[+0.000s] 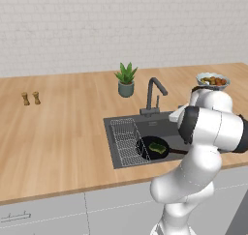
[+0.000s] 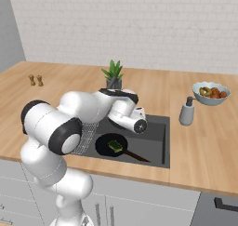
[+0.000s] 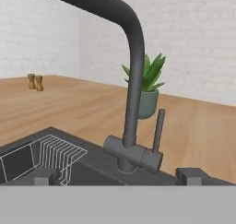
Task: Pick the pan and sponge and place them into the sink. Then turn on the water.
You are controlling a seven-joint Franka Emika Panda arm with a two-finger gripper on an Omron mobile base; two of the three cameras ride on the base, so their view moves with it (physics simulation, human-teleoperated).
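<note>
The black pan [image 1: 151, 148] lies in the dark sink [image 1: 121, 152] beside the wire rack [image 1: 125, 141], with its handle [image 2: 135, 156] pointing toward the front right corner. The green sponge [image 1: 157, 147] rests inside the pan [image 2: 110, 145]. My gripper [image 3: 120, 176] is open, its fingertips [image 3: 46, 176] spread wide and level with the faucet's base. The dark faucet [image 3: 133, 80] rises right in front of the hand, with its thin upright lever [image 3: 159, 128] just right of the stem. No water is in view.
A potted plant [image 1: 126, 81] stands behind the faucet [image 1: 154, 96]. A soap dispenser [image 2: 187, 111] and a bowl of food [image 2: 211, 92] are to the sink's right. Two small shakers [image 1: 30, 98] stand far left on the wooden counter [image 1: 58, 132].
</note>
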